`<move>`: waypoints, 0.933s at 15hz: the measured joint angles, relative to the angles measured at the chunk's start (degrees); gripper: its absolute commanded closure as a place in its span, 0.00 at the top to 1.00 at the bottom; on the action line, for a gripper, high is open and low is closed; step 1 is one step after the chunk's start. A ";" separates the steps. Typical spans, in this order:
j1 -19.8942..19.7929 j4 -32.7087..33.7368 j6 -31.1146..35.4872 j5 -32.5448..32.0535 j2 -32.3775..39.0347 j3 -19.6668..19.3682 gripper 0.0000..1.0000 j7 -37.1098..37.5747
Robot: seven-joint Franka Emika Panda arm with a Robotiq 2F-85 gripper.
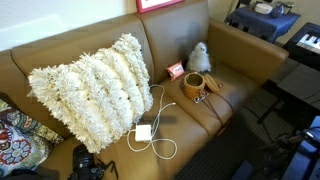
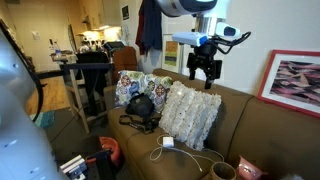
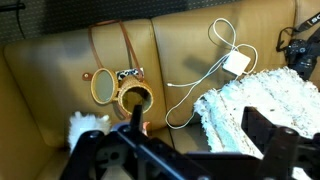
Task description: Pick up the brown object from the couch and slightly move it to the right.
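Observation:
The brown object point(image 1: 195, 86) is a small tan round pot with a dark hollow and a thin strap. It sits on the seat of the caramel leather couch point(image 1: 180, 35), beside a white plush toy point(image 1: 200, 57). It also shows at the bottom edge of an exterior view point(image 2: 223, 172) and in the wrist view point(image 3: 135, 97), with a round tan disc point(image 3: 102, 86) next to it. My gripper point(image 2: 205, 68) hangs high above the couch point(image 2: 250, 130), open and empty. In the wrist view its fingers point(image 3: 200, 140) are spread wide, well away from the pot.
A big white shaggy pillow point(image 1: 90, 85) lies mid-seat, with a white charger and cable point(image 1: 143, 132) in front of it. A black camera point(image 1: 88, 163) and patterned pillow point(image 1: 15, 135) are at one end. A small pink square point(image 1: 175, 70) sits by the plush. A keyboard point(image 1: 305, 45) stands beyond the couch arm.

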 measured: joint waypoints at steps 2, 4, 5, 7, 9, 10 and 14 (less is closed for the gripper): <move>0.00 3.37 -0.42 0.00 2.51 0.28 1.00 0.00; -0.17 5.88 -0.87 0.00 4.98 0.30 1.00 0.00; -0.34 6.71 -1.02 -0.01 6.28 0.29 1.00 0.00; -0.89 7.54 -1.13 -0.05 8.94 0.23 1.00 0.01; -1.69 8.03 -1.15 -0.13 11.81 0.06 1.00 0.01; -2.14 8.30 -1.15 -0.13 13.18 -0.05 1.00 0.01; -4.24 9.77 -1.15 -0.13 17.97 -0.30 1.00 0.00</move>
